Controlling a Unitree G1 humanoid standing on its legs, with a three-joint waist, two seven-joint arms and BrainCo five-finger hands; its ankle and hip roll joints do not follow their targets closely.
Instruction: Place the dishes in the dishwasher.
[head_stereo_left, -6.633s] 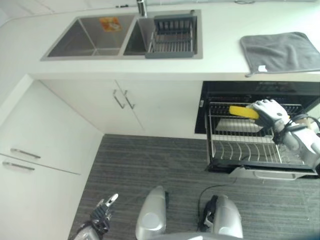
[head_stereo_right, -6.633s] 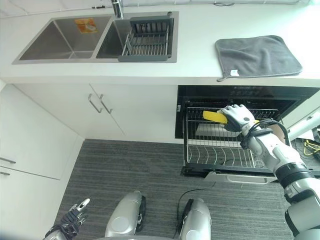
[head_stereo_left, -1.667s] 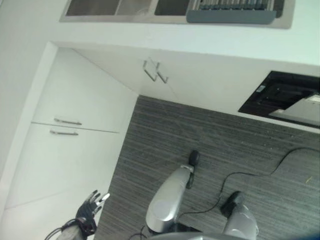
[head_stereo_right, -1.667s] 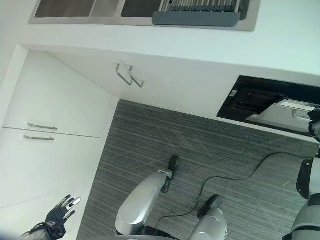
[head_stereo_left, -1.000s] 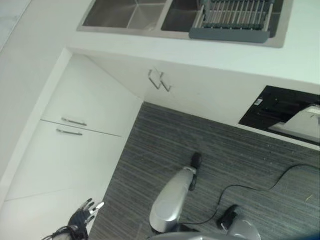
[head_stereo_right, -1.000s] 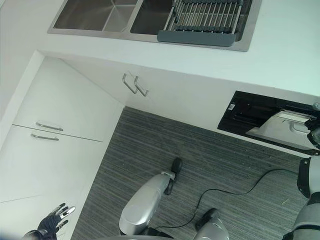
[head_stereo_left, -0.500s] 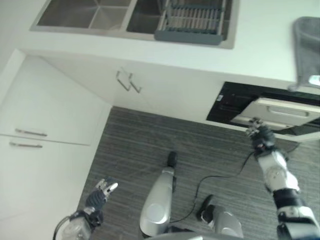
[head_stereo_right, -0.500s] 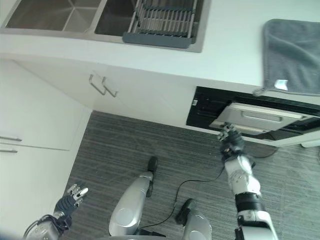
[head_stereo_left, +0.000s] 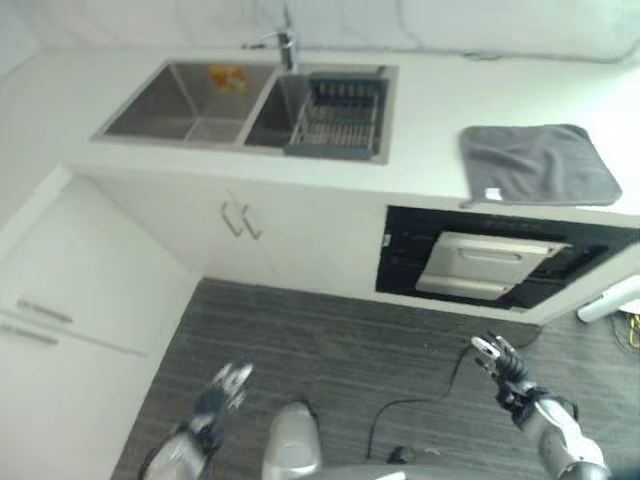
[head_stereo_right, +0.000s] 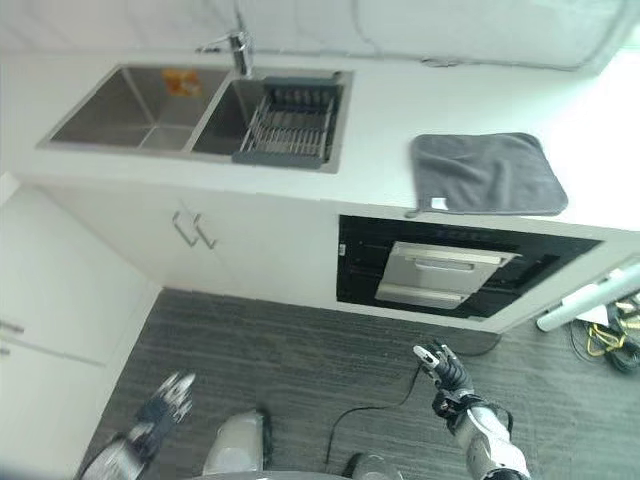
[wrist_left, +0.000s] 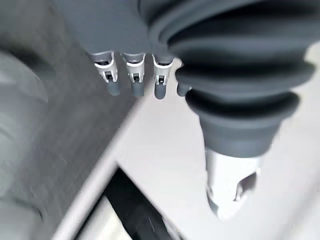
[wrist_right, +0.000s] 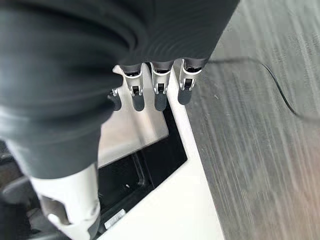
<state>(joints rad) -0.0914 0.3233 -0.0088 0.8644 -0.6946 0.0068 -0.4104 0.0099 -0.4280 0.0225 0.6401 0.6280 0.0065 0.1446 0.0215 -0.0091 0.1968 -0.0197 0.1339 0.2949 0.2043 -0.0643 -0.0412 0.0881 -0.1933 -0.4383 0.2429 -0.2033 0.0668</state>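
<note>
The dishwasher (head_stereo_right: 455, 272) sits under the counter, just below the grey cloth (head_stereo_right: 487, 173), its drawer almost shut. The right hand (head_stereo_right: 441, 368) hangs below it, fingers spread, empty. The left hand (head_stereo_left: 225, 385), far left, is wide too. Push the drawer straight in.

1. Bare grey floor (head_stereo_right: 330, 350) lies open all around the right hand (head_stereo_right: 443, 372), whose fingers are spread and hold nothing.
2. Ahead of it, the dishwasher door (head_stereo_right: 445, 270) stands nearly closed, blocking the opening.
</note>
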